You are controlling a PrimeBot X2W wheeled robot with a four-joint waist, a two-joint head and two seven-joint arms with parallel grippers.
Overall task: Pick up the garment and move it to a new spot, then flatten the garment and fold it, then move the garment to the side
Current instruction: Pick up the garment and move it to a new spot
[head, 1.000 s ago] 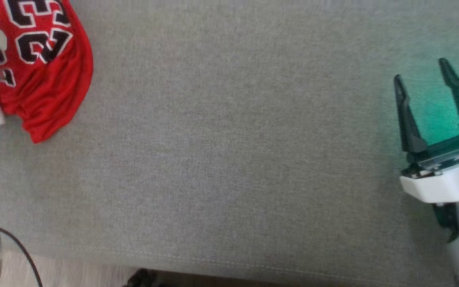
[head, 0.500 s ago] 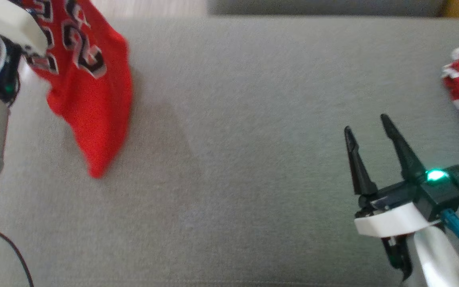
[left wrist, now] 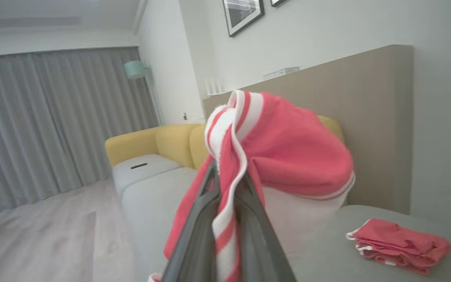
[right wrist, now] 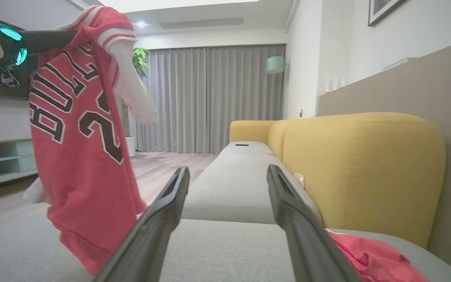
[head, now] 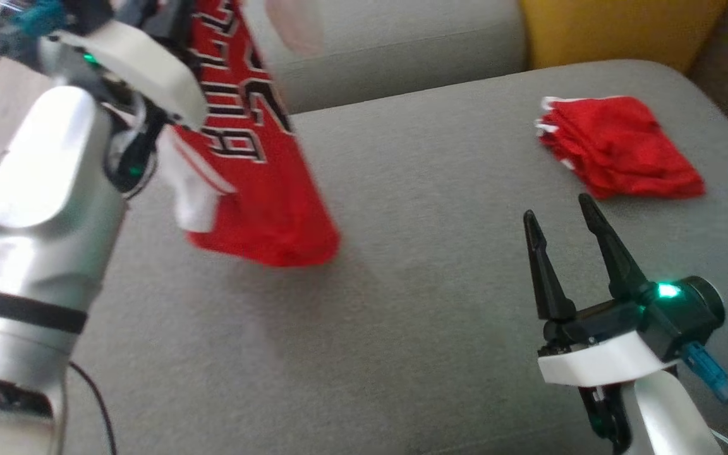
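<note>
Left claw (left wrist: 228, 178): jaws nearly together, pinched on the white-and-red striped trim of the red jersey (head: 263, 189). In the left wrist view the trim runs down between the two dark fingers, and the rest of the cloth bunches over their tips. The arm is raised at the left of the head view, and the jersey hangs from it at full length. Its black-and-white lettering and number face outward; in the right wrist view I read "BULL" and a 2. A white inner layer droops from the upper part. The lower hem hangs low over the grey sofa cushion (head: 402, 303), left of centre, with a soft shadow on the cushion beside it. I cannot tell whether the hem touches the fabric.

Right claw (head: 557, 212): jaws spread wide, empty. It sits low at the right of the head view, fingers pointing away from me over the cushion, apart from the jersey.

Second item: a folded red garment (head: 617, 155) with white edging lies flat on the same cushion at the far right, near the yellow backrest (head: 617, 25). It lies beyond the right claw's fingertips without touching them, and well apart from the hanging jersey.

Background in the wrist views: grey curtains (right wrist: 210, 98), wood floor (left wrist: 33, 243), a framed picture (left wrist: 243, 13) on the wall.
</note>
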